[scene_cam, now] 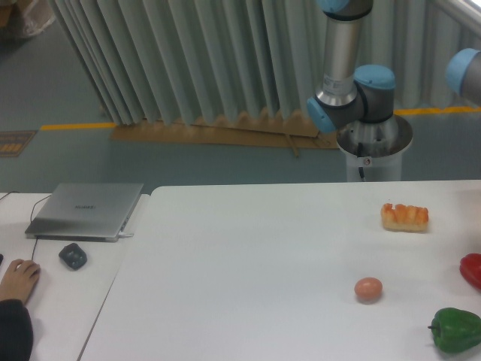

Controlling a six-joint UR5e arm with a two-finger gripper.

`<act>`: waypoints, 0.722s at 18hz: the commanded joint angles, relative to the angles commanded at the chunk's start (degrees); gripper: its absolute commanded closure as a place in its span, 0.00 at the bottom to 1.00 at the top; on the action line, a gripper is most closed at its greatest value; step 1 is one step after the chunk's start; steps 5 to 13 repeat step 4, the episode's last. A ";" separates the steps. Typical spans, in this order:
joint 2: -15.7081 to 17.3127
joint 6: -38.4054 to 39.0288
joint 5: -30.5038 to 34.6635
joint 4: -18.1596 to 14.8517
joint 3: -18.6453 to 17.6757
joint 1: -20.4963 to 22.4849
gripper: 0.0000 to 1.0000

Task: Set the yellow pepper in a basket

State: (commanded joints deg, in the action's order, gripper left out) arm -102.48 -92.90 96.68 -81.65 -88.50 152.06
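The yellow pepper is out of view, and so is the basket. Only the arm's base and lower links (353,90) show, behind the table's far edge at the upper right, with another joint (466,75) at the right border. The gripper itself is outside the frame.
On the white table (248,271) lie an orange bread-like piece (404,216), a small pinkish egg-shaped item (368,289), a green pepper (455,329) and a red pepper (472,269) at the right edge. A laptop (86,210), a mouse (73,256) and a person's hand (19,280) are at the left.
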 joint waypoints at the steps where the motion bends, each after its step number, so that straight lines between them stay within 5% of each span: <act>1: 0.44 0.00 -0.09 0.00 -0.35 -0.97 0.00; 13: 1.58 1.84 -2.98 -0.09 -1.06 -1.77 0.00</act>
